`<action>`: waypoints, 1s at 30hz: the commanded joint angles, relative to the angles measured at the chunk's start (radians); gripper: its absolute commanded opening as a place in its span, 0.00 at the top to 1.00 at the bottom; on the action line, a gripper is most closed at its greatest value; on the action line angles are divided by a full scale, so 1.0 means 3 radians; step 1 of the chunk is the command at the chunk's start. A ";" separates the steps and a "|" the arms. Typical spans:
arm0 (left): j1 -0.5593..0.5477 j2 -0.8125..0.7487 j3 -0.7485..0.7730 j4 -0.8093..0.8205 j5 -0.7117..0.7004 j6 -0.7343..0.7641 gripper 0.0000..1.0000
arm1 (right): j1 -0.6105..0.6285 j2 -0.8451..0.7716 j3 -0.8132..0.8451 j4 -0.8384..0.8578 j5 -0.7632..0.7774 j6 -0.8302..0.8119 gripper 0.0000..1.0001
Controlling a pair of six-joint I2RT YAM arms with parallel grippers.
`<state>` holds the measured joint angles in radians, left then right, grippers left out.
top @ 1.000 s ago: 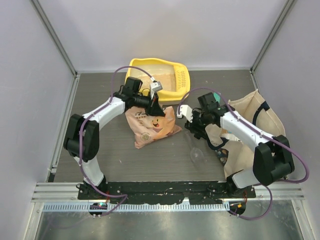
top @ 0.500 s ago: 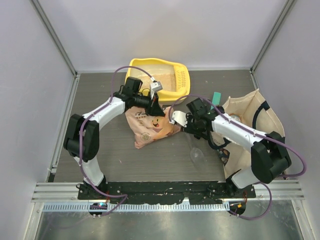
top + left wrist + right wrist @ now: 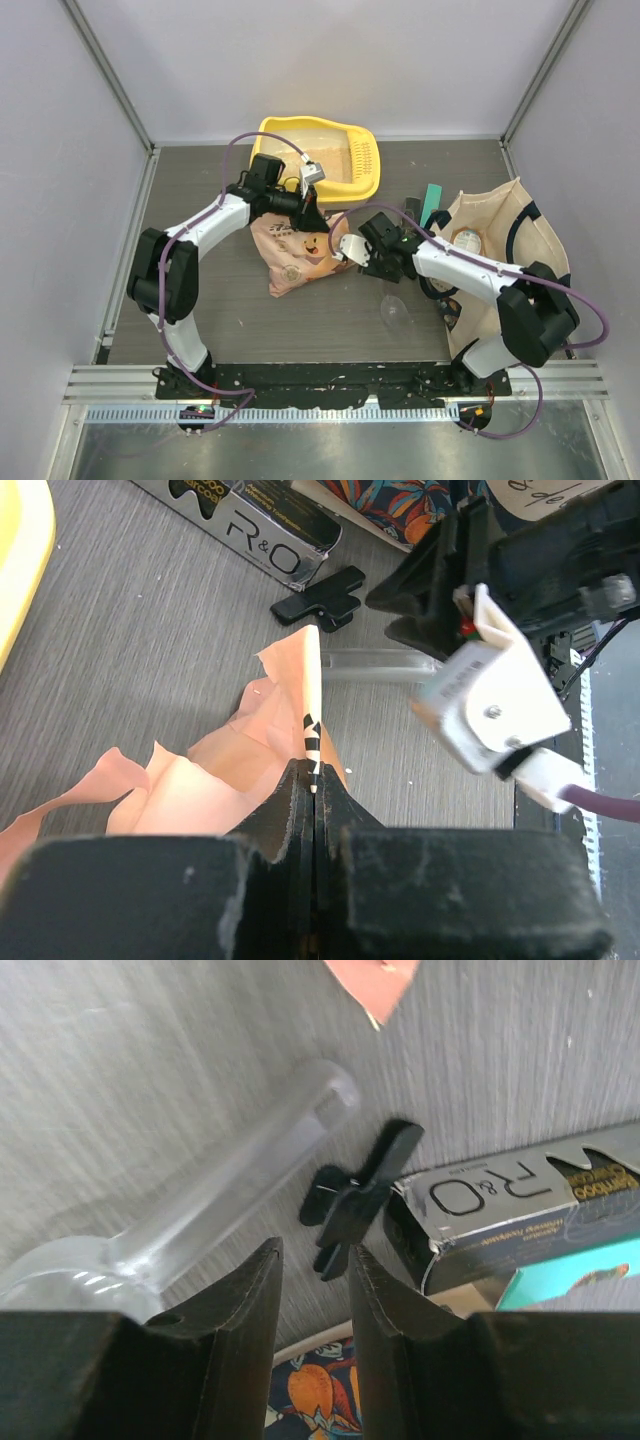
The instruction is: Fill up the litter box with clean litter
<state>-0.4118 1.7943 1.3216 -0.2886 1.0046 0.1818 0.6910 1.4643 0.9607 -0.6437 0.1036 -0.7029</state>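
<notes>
grey wood-grain table (image 3: 220,320) carries everything. nearest to the arm bases, a clear plastic object with a long handle (image 3: 393,305) lies on its side, just in front of the right gripper (image 3: 350,250). in the right wrist view this gripper looks down at the table. its two black fingers (image 3: 245,1310) stand a narrow gap apart, with nothing between them, so it has hold of nothing. beyond the fingertips lie the clear handle, a small black clip (image 3: 355,1195) and a flat grey cardboard box printed "r&o" (image 3: 520,1200). the clip is just beside the box corner.

to the right, a cream canvas tote with dark handles (image 3: 500,240) lies open on the table with several things inside.

a little further, in the middle, sits the soft peach-orange plastic bag with a cartoon face (image 3: 300,255), which holds the clean litter. the granules are hidden inside. the right gripper is just beside the bag's right edge; whether it touches, i cannot tell. the left gripper (image 3: 307,212) is fully closed on the bag's top edge. in the left wrist view its jaws meet on a thin fold of the peach plastic, and the edge beside them looks ragged.

farthest, near the back wall and just behind the bag, stands the large yellow plastic litter box (image 3: 275,130), with a slotted rim built into its right side. its floor looks pale; i cannot tell if litter lies there.
</notes>
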 commanded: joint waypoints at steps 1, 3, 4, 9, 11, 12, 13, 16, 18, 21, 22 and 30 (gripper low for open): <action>0.0038 -0.0080 -0.0033 -0.0091 -0.0051 -0.0008 1.00 | -0.0023 0.0124 0.0106 0.0264 0.0488 0.0210 0.62; 0.0048 -0.0101 -0.0059 -0.0066 -0.0071 -0.0028 1.00 | -0.0018 0.0176 0.0111 0.0259 0.0458 0.0226 0.62; 0.0048 -0.0101 -0.0074 -0.0046 -0.0076 -0.0038 1.00 | -0.0018 0.0242 0.0121 0.0249 0.0458 0.0231 0.62; 0.0048 -0.0136 -0.0141 -0.0050 -0.0092 -0.0049 1.00 | -0.0023 0.0411 0.0085 0.0223 0.0452 0.0236 0.64; 0.0053 -0.0152 -0.0146 -0.0056 -0.0102 -0.0054 1.00 | -0.0018 0.0487 0.0070 0.0218 0.0478 0.0272 0.64; 0.0053 -0.0157 -0.0156 -0.0056 -0.0107 -0.0049 1.00 | -0.0018 0.0503 0.0070 0.0213 0.0488 0.0287 0.64; 0.0059 -0.0157 -0.0156 -0.0061 -0.0112 -0.0049 1.00 | -0.0018 0.0524 0.0060 0.0213 0.0498 0.0287 0.64; 0.0069 -0.0167 -0.0156 -0.0066 -0.0122 -0.0049 1.00 | -0.0023 0.0575 0.0029 0.0228 0.0560 0.0292 0.66; 0.0074 -0.0172 -0.0161 -0.0061 -0.0127 -0.0049 1.00 | -0.0023 0.0610 0.0004 0.0279 0.0626 0.0277 0.74; 0.0089 -0.0177 -0.0166 -0.0061 -0.0127 -0.0049 1.00 | -0.0043 0.0621 0.0009 0.0351 0.0718 0.0267 0.81; 0.0089 -0.0182 -0.0167 -0.0066 -0.0127 -0.0049 1.00 | -0.0043 0.0626 0.0004 0.0361 0.0739 0.0272 0.81; 0.0094 -0.0172 -0.0167 -0.0071 -0.0122 -0.0054 1.00 | -0.0079 0.0632 0.0121 0.0142 0.0606 0.0216 0.99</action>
<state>-0.4053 1.7756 1.2877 -0.2729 0.9951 0.1638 0.6765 1.6547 0.9619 -0.5701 0.3206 -0.6323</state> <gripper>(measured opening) 0.023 0.061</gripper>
